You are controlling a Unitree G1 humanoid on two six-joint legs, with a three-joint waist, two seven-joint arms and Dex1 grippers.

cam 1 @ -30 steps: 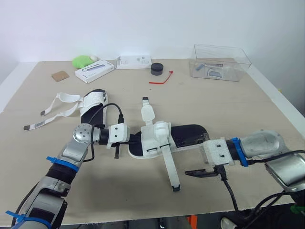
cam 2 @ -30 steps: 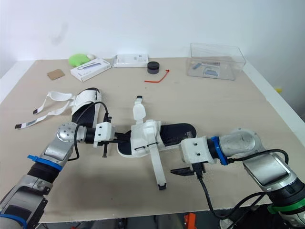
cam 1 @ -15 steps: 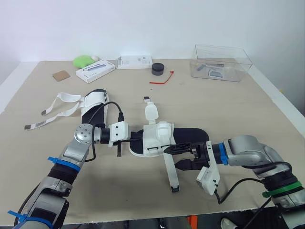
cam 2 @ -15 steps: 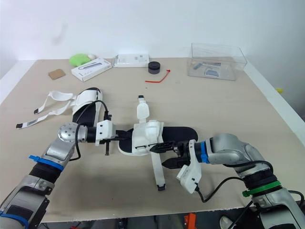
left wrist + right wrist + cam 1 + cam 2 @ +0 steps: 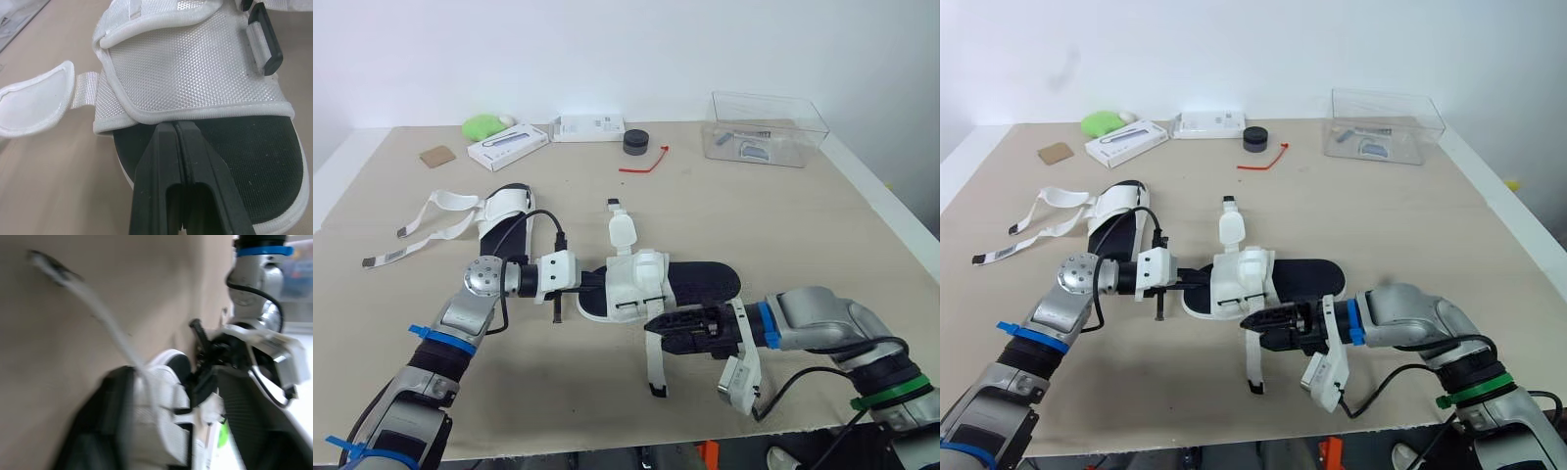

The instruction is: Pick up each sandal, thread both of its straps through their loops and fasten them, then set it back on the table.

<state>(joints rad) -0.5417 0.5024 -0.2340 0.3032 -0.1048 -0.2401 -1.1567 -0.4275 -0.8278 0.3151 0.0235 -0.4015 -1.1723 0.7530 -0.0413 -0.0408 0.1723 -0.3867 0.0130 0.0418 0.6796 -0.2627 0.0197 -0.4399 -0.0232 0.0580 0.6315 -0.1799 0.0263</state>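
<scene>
In the head view, a white mesh sandal with a black footbed [image 5: 641, 279] lies flat on the beige table [image 5: 783, 215]. The left gripper [image 5: 594, 286] meets the sandal's end on the robot's left. The right gripper [image 5: 653, 321] sits just beside the sandal's near edge, its fingers closing on the long white strap [image 5: 652, 360], which runs from the sandal's upper toward the robot. A second white sandal with loose straps [image 5: 505, 213] lies well apart, beyond the left gripper. In the left wrist view, the two black fingers [image 5: 161, 161] press together with no gap. Their tips touch the footbed at the rim of the mesh upper [image 5: 195, 63], near a black plastic loop [image 5: 264, 41]. In the blurred right wrist view, the strap stretches away from the sandal, between fingers still apart.
</scene>
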